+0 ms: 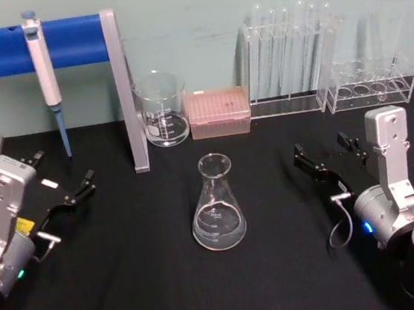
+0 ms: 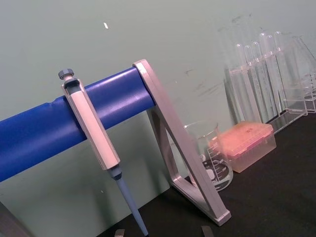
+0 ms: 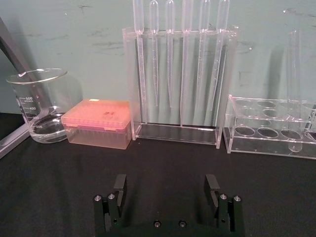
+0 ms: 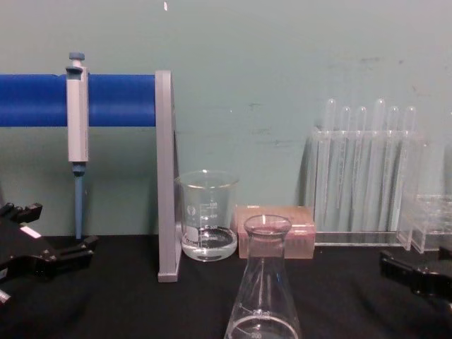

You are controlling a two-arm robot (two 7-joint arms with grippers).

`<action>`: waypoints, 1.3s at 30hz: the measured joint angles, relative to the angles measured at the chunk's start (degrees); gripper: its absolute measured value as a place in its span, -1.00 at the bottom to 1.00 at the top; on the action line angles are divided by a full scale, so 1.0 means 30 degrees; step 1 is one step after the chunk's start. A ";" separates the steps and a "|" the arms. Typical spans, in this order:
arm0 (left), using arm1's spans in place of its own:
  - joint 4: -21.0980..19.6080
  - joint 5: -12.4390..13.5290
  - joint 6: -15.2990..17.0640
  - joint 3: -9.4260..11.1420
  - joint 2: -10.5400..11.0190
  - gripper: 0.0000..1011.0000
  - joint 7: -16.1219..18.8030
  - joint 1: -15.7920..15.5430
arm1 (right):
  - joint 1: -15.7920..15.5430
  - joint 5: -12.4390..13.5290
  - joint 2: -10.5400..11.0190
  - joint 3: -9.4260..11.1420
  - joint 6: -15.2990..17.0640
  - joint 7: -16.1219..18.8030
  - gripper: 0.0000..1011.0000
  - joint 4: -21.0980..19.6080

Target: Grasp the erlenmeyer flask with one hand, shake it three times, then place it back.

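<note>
Upright at mid-table, the erlenmeyer flask [image 1: 217, 205] stands untouched, seemingly set within reach of either arm. To its right the right gripper [image 1: 327, 158] rests with fingers spread wide, holding nothing; the left gripper [image 1: 66, 180] waits well apart, likewise open.

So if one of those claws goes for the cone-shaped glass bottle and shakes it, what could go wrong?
The erlenmeyer flask is smooth glass with sloped walls, so it might slip from the open right gripper or left gripper.

It holds a little liquid and has no stopper, so hard shaking could splash.

The beaker, pink box and pipette rack stand just behind it; a wide swing might strike them.
</note>
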 joint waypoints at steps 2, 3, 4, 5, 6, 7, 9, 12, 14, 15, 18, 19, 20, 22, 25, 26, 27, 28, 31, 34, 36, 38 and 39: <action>-0.0001 0.0001 0.0000 0.0001 0.0001 0.98 0.0000 -0.0001 | 0.0001 0.0000 0.0000 0.0000 -0.0001 -0.0001 0.98 0.0001; 0.0000 0.0001 0.0000 0.0001 0.0001 0.98 0.0001 -0.0001 | 0.0000 0.0000 0.0001 -0.0001 0.0000 -0.0001 0.98 0.0001; 0.0000 0.0000 0.0000 0.0001 0.0000 0.98 0.0001 -0.0001 | 0.0000 0.0000 0.0001 0.0000 -0.0001 -0.0001 0.98 0.0001; 0.0000 -0.0001 0.0000 0.0001 0.0001 0.98 0.0001 -0.0001 | 0.0001 0.0000 0.0001 0.0000 0.0000 0.0000 0.98 0.0001; 0.0000 0.0000 0.0000 0.0001 0.0001 0.98 0.0000 0.0000 | 0.0000 0.0001 0.0000 0.0000 -0.0001 -0.0001 0.98 0.0000; 0.0000 0.0000 0.0000 0.0000 0.0000 0.98 0.0000 -0.0001 | 0.0000 0.0000 0.0000 -0.0001 0.0000 0.0000 0.98 0.0001; -0.0001 0.0000 0.0000 0.0000 0.0001 0.98 0.0000 -0.0001 | 0.0000 0.0000 0.0000 -0.0001 0.0001 -0.0001 0.98 0.0001; 0.0000 0.0000 0.0000 0.0000 0.0001 0.98 0.0000 0.0000 | 0.0000 0.0000 0.0001 0.0000 0.0001 -0.0001 0.98 0.0001; 0.0000 0.0000 0.0000 0.0000 0.0000 0.98 0.0000 -0.0001 | 0.0000 0.0000 0.0000 0.0000 0.0001 0.0000 0.98 0.0001; 0.0001 0.0001 0.0000 0.0000 0.0001 0.98 0.0001 0.0000 | 0.0000 0.0000 0.0000 0.0000 -0.0001 0.0000 0.98 0.0001; 0.0000 0.0000 0.0000 0.0001 0.0000 0.98 0.0001 -0.0001 | 0.0000 0.0000 0.0000 0.0000 0.0000 -0.0001 0.98 0.0001; 0.0000 0.0000 0.0000 0.0000 0.0000 0.98 0.0000 0.0000 | 0.0000 0.0001 0.0000 0.0000 -0.0001 0.0000 0.98 0.0001; 0.0000 0.0000 0.0000 0.0001 0.0001 0.98 0.0001 -0.0001 | 0.0000 0.0000 0.0001 0.0000 0.0000 0.0000 0.98 0.0001; 0.0000 0.0000 0.0000 0.0001 0.0000 0.98 0.0000 -0.0001 | 0.0000 0.0000 0.0001 0.0000 0.0000 -0.0001 0.98 0.0000; 0.0000 0.0000 0.0000 0.0000 0.0001 0.98 0.0000 -0.0001 | 0.0000 0.0001 0.0000 0.0000 0.0000 0.0000 0.98 0.0000; 0.0000 0.0000 0.0000 0.0001 0.0000 0.98 0.0000 0.0000 | 0.0000 0.0000 0.0000 0.0000 -0.0001 0.0000 0.98 0.0001; 0.0000 0.0000 0.0000 0.0001 0.0001 0.98 0.0001 -0.0001 | 0.0001 0.0000 0.0001 -0.0001 0.0000 -0.0001 0.98 0.0001; -0.0001 -0.0001 0.0000 0.0001 0.0001 0.98 0.0000 -0.0001 | 0.0001 0.0000 -0.0001 0.0000 0.0000 0.0000 0.98 0.0000; 0.0000 0.0000 0.0000 0.0000 0.0001 0.98 0.0001 -0.0001 | 0.0000 0.0001 0.0000 0.0000 0.0000 0.0000 0.98 0.0001; 0.0000 0.0000 0.0000 0.0000 0.0000 0.98 0.0000 -0.0001 | 0.0000 0.0000 0.0000 0.0001 0.0000 -0.0001 0.98 0.0001; 0.0000 0.0000 0.0000 0.0001 0.0000 0.98 0.0000 0.0000 | 0.0000 0.0000 0.0000 0.0000 0.0000 0.0000 0.98 0.0001; 0.0000 0.0000 0.0000 0.0001 0.0000 0.98 0.0001 -0.0001 | 0.0000 0.0000 0.0001 0.0000 0.0000 -0.0001 0.98 0.0001; 0.0000 0.0000 0.0000 0.0000 0.0000 0.98 0.0000 -0.0001 | -0.0001 0.0000 0.0000 0.0000 -0.0001 0.0000 0.98 0.0001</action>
